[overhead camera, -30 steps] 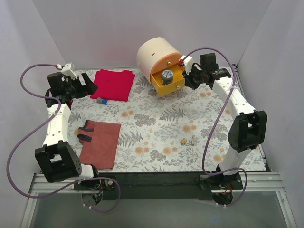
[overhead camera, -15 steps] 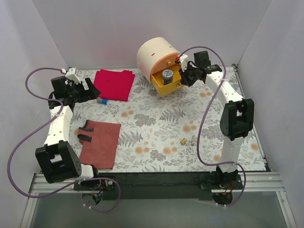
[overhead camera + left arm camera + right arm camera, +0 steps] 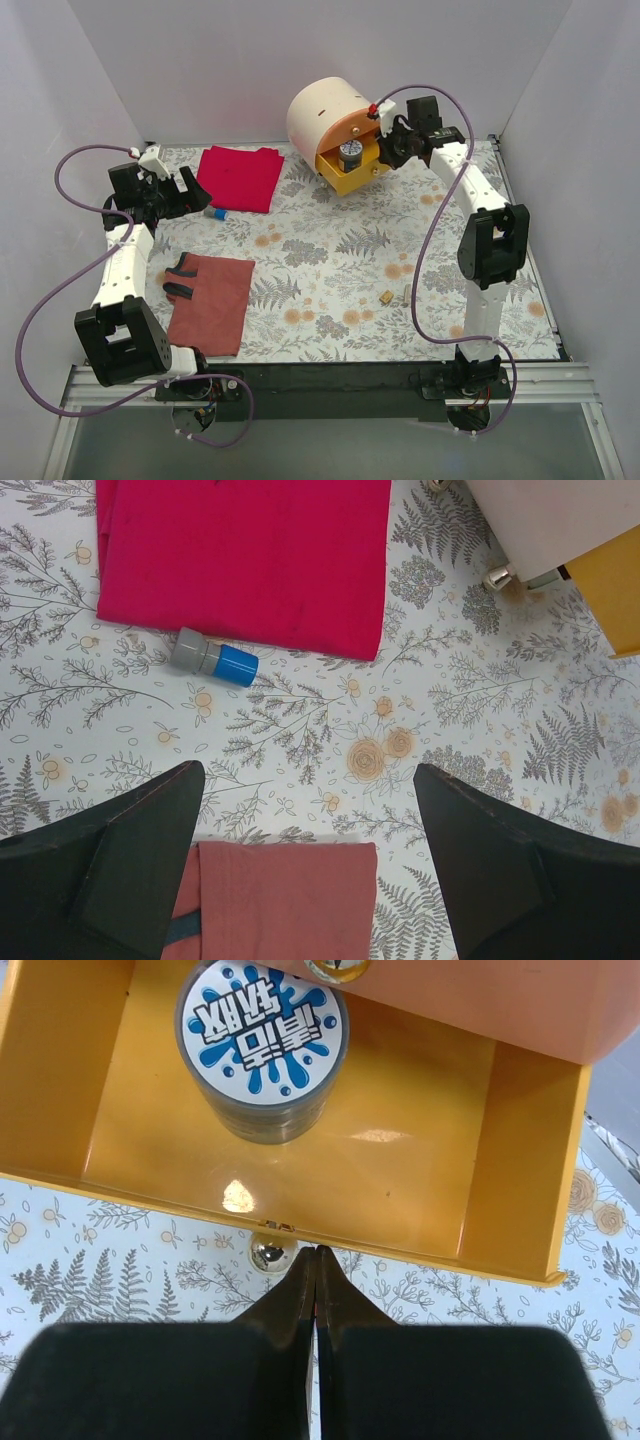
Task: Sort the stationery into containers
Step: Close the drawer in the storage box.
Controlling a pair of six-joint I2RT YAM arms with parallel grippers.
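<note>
A robotics lab's test booth rather than a home or office: plain pale walls (image 3: 200, 70) are closing in behind and on both sides of the cream drum cabinet (image 3: 322, 108), boxing a small surface (image 3: 330, 265) that is wearing a fern-and-flower printed cover. In front of the cabinet, at the near edge, a black mounting rail (image 3: 330, 378) and a bare metal frame (image 3: 560, 378) are carrying the bases of a left arm (image 3: 120, 270) and a right arm (image 3: 487, 250), both white and black. Purple cables (image 3: 414, 295) are looping loose along both arms, left and right of the cabinet.
</note>
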